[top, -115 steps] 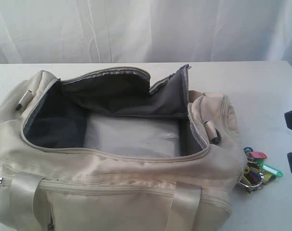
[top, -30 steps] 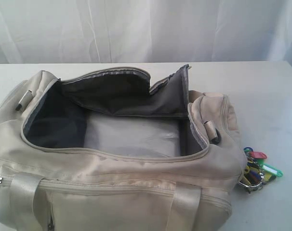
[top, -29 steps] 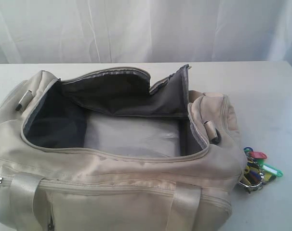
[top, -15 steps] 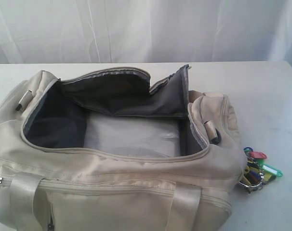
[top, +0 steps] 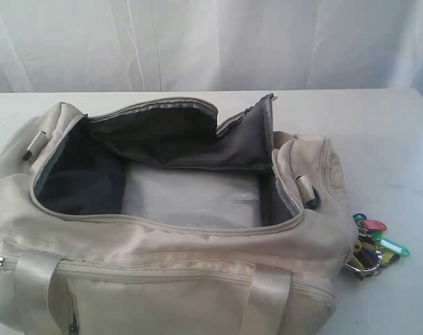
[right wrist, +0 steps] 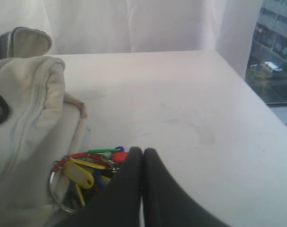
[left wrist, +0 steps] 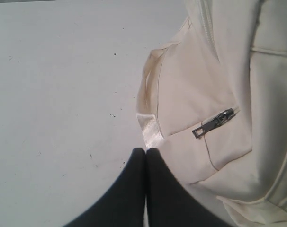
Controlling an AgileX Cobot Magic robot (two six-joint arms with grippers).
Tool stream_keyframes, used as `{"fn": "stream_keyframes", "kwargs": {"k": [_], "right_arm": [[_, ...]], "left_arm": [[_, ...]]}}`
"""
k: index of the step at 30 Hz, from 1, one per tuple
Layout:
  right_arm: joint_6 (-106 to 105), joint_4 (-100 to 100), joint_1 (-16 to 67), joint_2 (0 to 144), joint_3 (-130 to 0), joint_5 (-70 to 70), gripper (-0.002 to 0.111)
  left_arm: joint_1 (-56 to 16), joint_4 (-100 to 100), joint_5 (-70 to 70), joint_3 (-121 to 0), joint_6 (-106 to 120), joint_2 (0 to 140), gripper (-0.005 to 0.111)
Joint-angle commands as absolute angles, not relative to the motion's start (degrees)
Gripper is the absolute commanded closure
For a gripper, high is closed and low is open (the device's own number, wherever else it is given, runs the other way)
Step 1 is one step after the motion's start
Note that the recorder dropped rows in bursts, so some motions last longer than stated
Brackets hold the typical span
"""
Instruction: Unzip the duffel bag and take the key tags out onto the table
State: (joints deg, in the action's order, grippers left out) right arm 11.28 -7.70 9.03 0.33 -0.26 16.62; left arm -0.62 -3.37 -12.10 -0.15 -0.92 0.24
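The cream duffel bag (top: pixel 162 272) lies unzipped on the white table (top: pixel 379 132), its flap folded back and its dark grey lining showing; nothing shows inside. The key tags (top: pixel 374 246) lie on the table against the bag's right end, also in the right wrist view as key tags (right wrist: pixel 89 171) beside the bag (right wrist: pixel 25 113). My right gripper (right wrist: pixel 142 150) is shut with nothing in it, held over the table just beside the tags. My left gripper (left wrist: pixel 146 150) is shut and empty next to the bag's end (left wrist: pixel 205 94), near a satin strap (left wrist: pixel 150 130). Neither gripper shows in the exterior view.
A white curtain (top: pixel 211 42) hangs behind the table. A dark zipper pull (left wrist: pixel 214 124) hangs on the bag's end pocket. Bare tabletop (right wrist: pixel 181 104) stretches beyond the tags to the table's edge, with a window (right wrist: pixel 276 52) past it.
The dark gripper seen at the right edge 3.8 s ago has left the exterior view. The bag and the key tags have not moved.
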Motion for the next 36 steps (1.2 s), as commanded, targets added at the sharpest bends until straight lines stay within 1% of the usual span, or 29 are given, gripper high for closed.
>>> {"fn": "stream_keyframes", "kwargs": {"k": [1,27,36], "right_arm": [[11.21,-0.63,8.66,0.00,0.00,16.44,0.108],[10.13,-0.79,8.66,0.00,0.00,18.11,0.108],[1.75,-0.79,8.66,0.00,0.00,18.23,0.108]], "left_arm": [[-0.53,-3.78,-11.99,0.00,-1.26,0.00,0.107],[-0.53,-3.78,-11.99,0.00,-1.26,0.00,0.107],[-0.53,-3.78,-11.99,0.00,-1.26,0.00,0.107]]}}
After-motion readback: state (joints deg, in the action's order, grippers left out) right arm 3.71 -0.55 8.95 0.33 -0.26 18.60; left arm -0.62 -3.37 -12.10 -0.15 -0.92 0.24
